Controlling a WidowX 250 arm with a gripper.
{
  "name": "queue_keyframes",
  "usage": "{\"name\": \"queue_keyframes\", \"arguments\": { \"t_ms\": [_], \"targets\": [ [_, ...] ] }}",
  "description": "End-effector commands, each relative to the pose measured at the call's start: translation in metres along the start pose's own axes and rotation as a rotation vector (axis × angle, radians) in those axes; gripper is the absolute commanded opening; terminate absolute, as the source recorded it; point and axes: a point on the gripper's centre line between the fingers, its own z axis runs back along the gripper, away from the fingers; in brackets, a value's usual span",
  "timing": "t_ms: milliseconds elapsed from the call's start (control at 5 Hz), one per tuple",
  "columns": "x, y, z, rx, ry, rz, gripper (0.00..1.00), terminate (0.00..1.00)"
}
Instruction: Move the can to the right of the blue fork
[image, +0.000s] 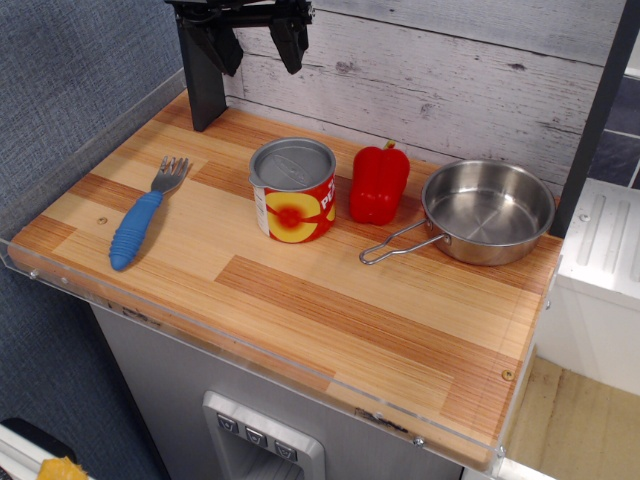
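The black gripper (256, 40) hangs at the back of the striped wooden table (330, 320), its two fingers spread apart and holding nothing. Below and slightly right of it stands the can (293, 190), a short round tin with a grey ribbed lid. The blue fork (146, 214), with its ribbed handle, lies lower left. Farther right sit a glossy red pepper (379, 183) and an empty steel pan (487, 211).

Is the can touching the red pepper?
Apart. The only view shows a strip of bare wood between the can and the red pepper.
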Motion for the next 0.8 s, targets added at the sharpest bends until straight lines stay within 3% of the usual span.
{"name": "queue_keyframes", "arguments": {
  "t_ms": [0, 200, 400, 600],
  "targets": [
    [0.0, 0.0, 0.0, 0.0, 0.0, 0.0, 1.0, 0.0],
    [-0.001, 0.001, -0.006, 0.009, 0.036, -0.039, 1.0, 0.0],
    [0.007, -0.005, -0.009, 0.072, 0.18, -0.192, 1.0, 0.0],
    [0.01, -0.017, -0.021, 0.091, 0.291, -0.337, 1.0, 0.0]
  ]
}}
